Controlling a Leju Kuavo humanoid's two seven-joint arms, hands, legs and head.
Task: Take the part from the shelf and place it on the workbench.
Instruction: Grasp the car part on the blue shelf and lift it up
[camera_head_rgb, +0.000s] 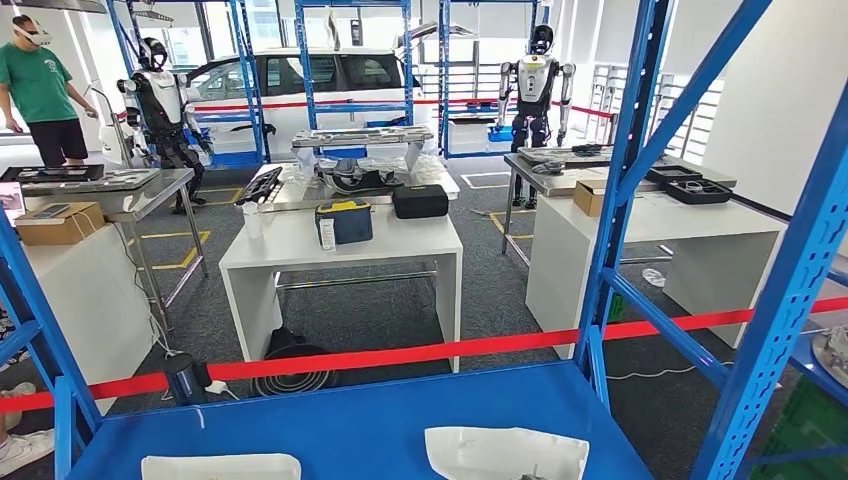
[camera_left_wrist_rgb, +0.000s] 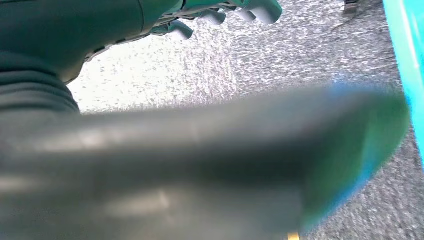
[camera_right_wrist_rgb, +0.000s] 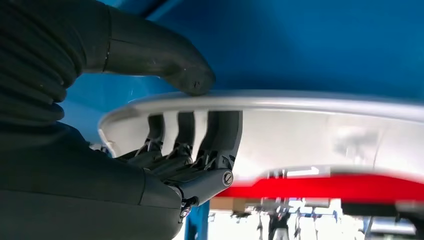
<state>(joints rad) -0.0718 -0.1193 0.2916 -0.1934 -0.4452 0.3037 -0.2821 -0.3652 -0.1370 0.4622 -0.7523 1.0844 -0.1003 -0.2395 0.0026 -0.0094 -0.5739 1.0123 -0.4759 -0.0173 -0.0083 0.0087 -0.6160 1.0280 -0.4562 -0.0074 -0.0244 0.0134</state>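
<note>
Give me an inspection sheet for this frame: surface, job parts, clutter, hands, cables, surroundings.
Surface: blue shelf deck in the foreground; white workbench beyond the red barrier tape.
Job's things: two pale sheet parts on the deck, right part and left part.
Clutter: blue-and-yellow case and black case on the workbench.
Hands: right hand grips the right part's edge, thumb on one face, fingers on the other. Left hand holds nothing, over grey floor.
Cables: white cable on the floor.
Surroundings: two other robots, a white car, a person at far left.
</note>
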